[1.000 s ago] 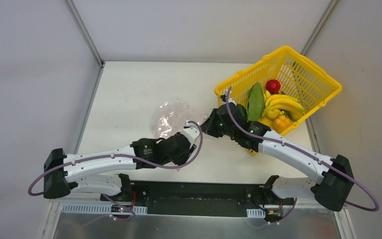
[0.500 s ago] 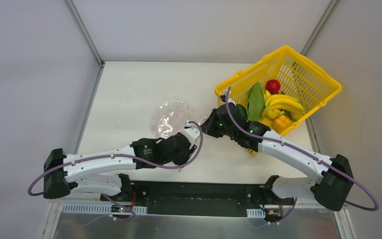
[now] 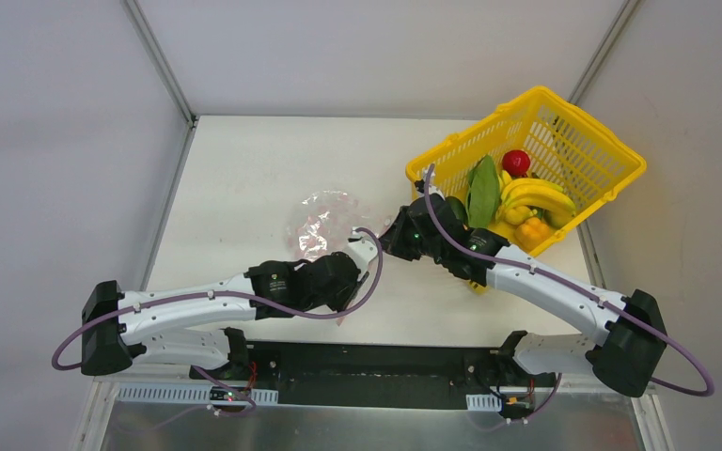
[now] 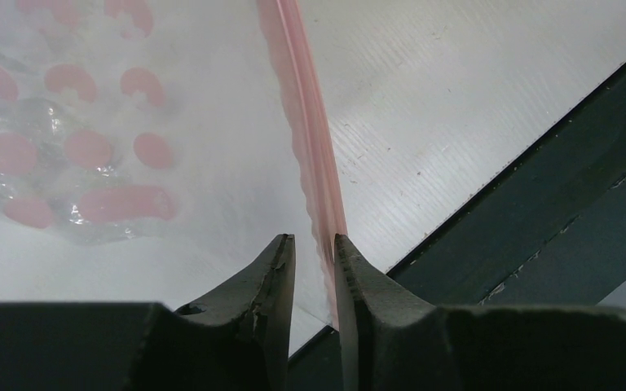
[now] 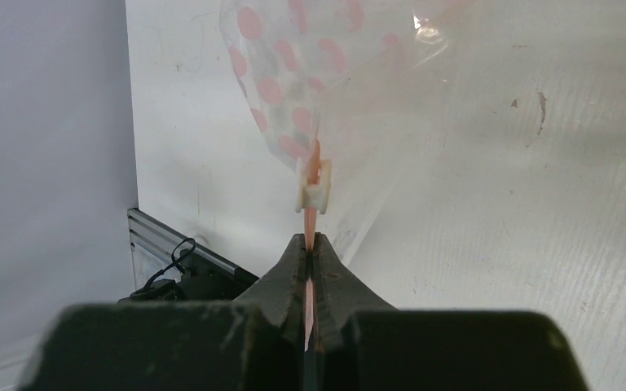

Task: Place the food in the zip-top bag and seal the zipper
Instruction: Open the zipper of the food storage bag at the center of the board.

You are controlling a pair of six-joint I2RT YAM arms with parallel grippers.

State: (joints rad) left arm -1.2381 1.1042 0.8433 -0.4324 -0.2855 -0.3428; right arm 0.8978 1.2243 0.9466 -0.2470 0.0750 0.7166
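The clear zip-top bag (image 3: pixel 322 218) with red marks lies on the table, its near edge lifted between my two grippers. My right gripper (image 5: pixel 310 238) is shut on the end of the red-pink zipper (image 5: pixel 310 220), just below a small white slider (image 5: pixel 312 192). In the left wrist view the zipper (image 4: pixel 310 122) runs down between the fingers of my left gripper (image 4: pixel 314 238). Its jaws stand narrowly open, and the strip rests against the right finger. The food sits in the yellow basket: banana bunch (image 3: pixel 536 195), red tomato (image 3: pixel 516 162), green pod (image 3: pixel 482 191), orange pepper (image 3: pixel 532 230).
The yellow mesh basket (image 3: pixel 564 105) stands tilted at the back right, just behind my right arm. The table's dark front edge (image 4: pixel 538 204) runs close under the left gripper (image 3: pixel 348 280). Grey walls enclose the table on three sides.
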